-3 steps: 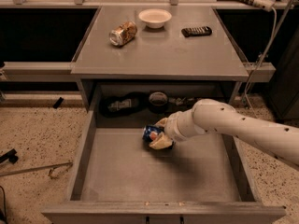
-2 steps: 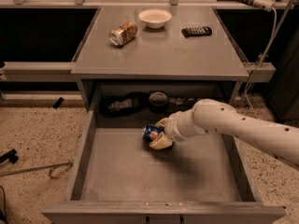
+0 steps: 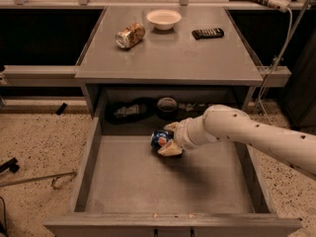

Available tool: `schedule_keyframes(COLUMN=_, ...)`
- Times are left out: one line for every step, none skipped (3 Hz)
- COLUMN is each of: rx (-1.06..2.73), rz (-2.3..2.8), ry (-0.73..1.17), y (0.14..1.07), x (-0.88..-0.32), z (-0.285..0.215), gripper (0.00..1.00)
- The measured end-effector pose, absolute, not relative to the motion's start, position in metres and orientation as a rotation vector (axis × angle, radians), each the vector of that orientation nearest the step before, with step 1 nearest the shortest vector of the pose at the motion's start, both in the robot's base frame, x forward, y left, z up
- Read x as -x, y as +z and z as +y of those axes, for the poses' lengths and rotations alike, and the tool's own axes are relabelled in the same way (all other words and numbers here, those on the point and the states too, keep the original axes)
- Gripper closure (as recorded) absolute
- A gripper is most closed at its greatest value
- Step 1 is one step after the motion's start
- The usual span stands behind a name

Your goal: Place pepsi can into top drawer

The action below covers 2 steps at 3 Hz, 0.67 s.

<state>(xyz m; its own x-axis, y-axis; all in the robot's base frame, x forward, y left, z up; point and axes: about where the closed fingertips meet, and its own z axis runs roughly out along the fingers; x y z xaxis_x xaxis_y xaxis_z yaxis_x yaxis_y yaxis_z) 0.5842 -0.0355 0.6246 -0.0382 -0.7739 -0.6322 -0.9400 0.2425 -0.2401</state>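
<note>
Pepsi can point(image 3: 159, 138), blue, red-white logo, claw point(image 3: 168, 139) releasing it inside top drawer point(image 3: 148, 181)

The cream gripper point(image 3: 165, 139), in the far part of the grey top drawer point(image 3: 148, 186), releases the blue pepsi can point(image 3: 159, 140) with its red-and-white logo. The white arm point(image 3: 256, 135) has dark dots. Farther off lie a tan patterned can point(image 3: 130, 35), a white bowl point(image 3: 164, 19) and a black remote point(image 3: 208, 33).

Off-white tubular arm point(image 3: 256, 132), smooth rounded shell, small dark dots scattered along length, reaching in from right edge. Cream-tan gripper point(image 3: 167, 139) at arm's tip, frame centre.
</note>
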Motion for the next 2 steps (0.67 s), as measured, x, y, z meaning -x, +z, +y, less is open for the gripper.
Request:
schedule_keyframes(rx=1.569, rz=1.847, ry=0.316, y=0.6246, x=-0.5842, z=-0.0355, gripper=0.0)
schedule_keyframes(rx=1.569, rz=1.847, ry=0.316, y=0.6246, x=-0.5842, z=-0.0355, gripper=0.0)
